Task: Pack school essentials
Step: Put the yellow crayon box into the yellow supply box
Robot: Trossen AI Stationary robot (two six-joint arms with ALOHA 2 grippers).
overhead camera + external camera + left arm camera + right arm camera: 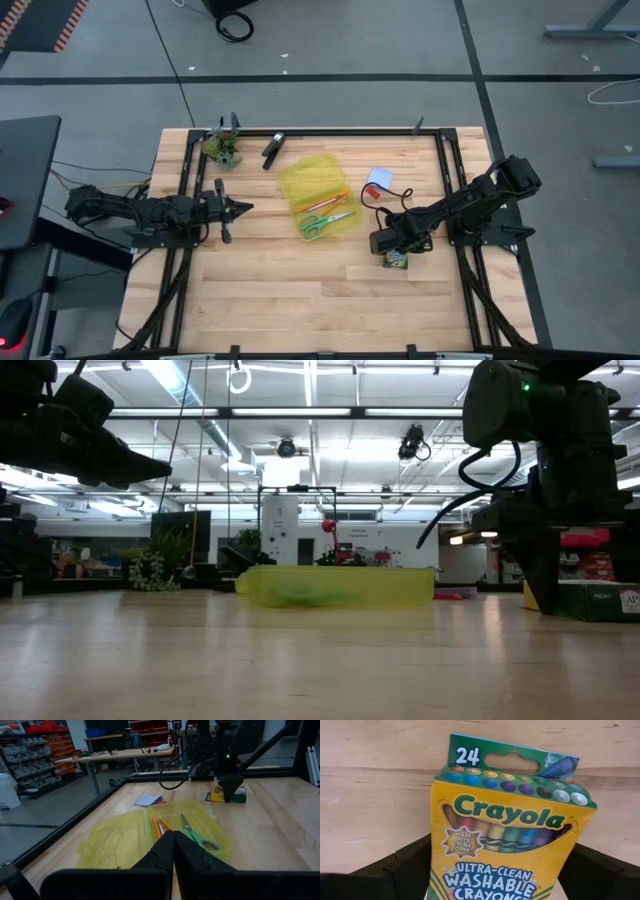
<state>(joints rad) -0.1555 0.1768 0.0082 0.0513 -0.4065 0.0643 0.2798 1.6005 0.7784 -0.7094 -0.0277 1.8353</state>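
High view: yellow case (318,196) mid-desk already holds pencils (322,203) and scissors (326,223); notepad (380,178) lies on the desk just to the right of it. Right end effector (397,258) is over the crayon box (399,263), not yet packed.

Low view: case contents blurred.

Left wrist: left end effector (173,851) pinched shut, empty.

Right wrist: fingers wide, flanking the box; contact unclear. Pen, eraser not made out.
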